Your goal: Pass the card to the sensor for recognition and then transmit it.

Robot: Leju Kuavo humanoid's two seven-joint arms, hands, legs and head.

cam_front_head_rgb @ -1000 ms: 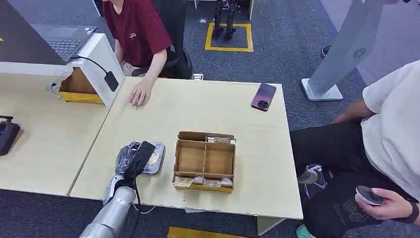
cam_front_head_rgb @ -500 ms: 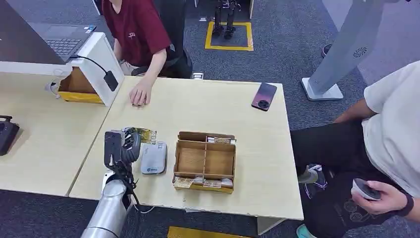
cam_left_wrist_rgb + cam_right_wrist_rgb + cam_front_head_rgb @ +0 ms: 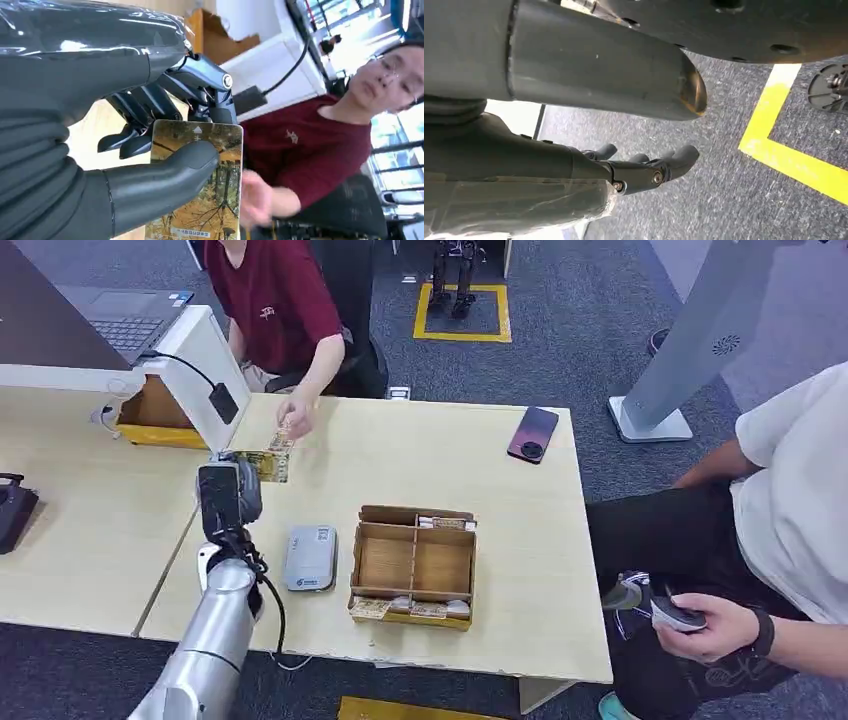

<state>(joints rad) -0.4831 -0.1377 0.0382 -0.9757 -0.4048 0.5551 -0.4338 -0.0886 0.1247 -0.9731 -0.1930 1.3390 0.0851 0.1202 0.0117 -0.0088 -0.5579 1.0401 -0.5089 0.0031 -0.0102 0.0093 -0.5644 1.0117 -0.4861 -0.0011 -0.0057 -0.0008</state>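
Left hand (image 3: 228,502) had the card (image 3: 266,464) pinched: thumb (image 3: 165,172) across the face, dark fingers (image 3: 150,102) behind it, clear in the left wrist view. Card was off the bench (image 3: 420,455), held up near the bench's far-left corner, long edge facing the person in the red shirt (image 3: 278,295).

Person's hand (image 3: 296,420) was reaching in from the far edge, just beside the card's far end. Couldn't tell from the head view whether they had actually touched it; that spot is small and slightly blurred.

Sensor (image 3: 310,557), the grey flat reader, sat on the bench near the front edge, beside the wooden compartment box (image 3: 413,565). Card was well apart from it and beyond it, so my read: recognition step looked done, handover under way. Left to do: person takes hold, left hand lets go, arm pulls back. Nothing in the frames confirms the reader registered the card, that's a judgement from position only.

Right hand (image 3: 644,165) hung over the grey floor by a yellow line, fingers open and nearly straight, nothing in them.

Other stuff: phone (image 3: 532,434) at the far-right corner, white box with a cable (image 3: 200,360) at the far left on the adjoining desk, second person in a white shirt (image 3: 790,490) seated off the right edge holding a small dark object.
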